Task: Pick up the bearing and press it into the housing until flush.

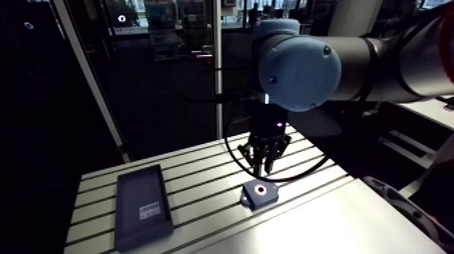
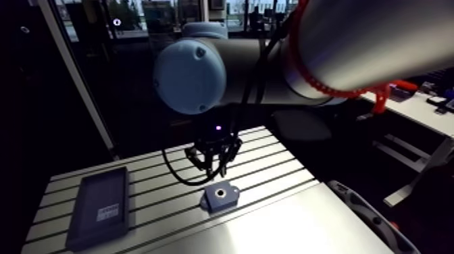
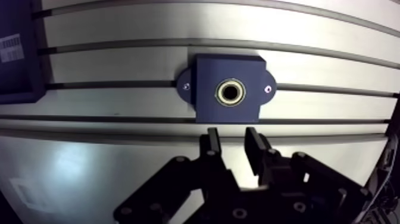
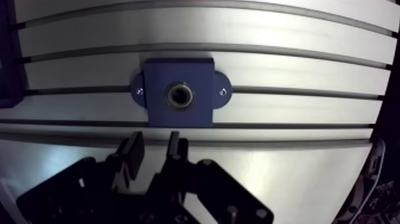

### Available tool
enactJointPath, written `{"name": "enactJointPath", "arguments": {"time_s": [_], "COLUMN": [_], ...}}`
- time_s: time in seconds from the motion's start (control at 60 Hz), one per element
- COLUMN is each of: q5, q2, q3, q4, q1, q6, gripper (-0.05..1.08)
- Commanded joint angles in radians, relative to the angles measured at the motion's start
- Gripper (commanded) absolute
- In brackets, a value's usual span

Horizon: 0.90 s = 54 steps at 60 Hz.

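The gripper (image 3: 233, 132) hangs empty, its two fingers slightly parted, just short of the blue housing (image 3: 205, 71). The bearing (image 3: 230, 82) sits in the housing's bore, seemingly flush, so I judge the pressing done. A dark tray (image 1: 142, 206) lies well apart.

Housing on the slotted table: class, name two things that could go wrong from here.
1. A metal ring, likely the bearing, sits in the bore of the housing, but the wrist view looks straight down and cannot show whether it is flush; it may be proud or tilted.
2. The jaws hang empty and slightly apart just short of the housing; a straight descent could strike its near edge or the table instead of the bearing.
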<state>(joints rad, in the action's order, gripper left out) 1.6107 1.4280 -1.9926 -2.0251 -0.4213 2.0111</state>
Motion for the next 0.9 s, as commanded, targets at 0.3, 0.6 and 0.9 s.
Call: {"name": "enactJointPath", "arguments": {"time_s": [0.3, 0.6, 0.9], "q5": [-0.032, -0.027, -0.027], "q2": [0.041, 0.006, 0.053], "q3": [0.425, 0.555, 0.546], "q4": [0.49, 0.556, 0.567], "q1": [0.194, 0.274, 0.275], "q6": [-0.171, -0.233, -0.219], "gripper": [0.0, 0.01, 0.01]}}
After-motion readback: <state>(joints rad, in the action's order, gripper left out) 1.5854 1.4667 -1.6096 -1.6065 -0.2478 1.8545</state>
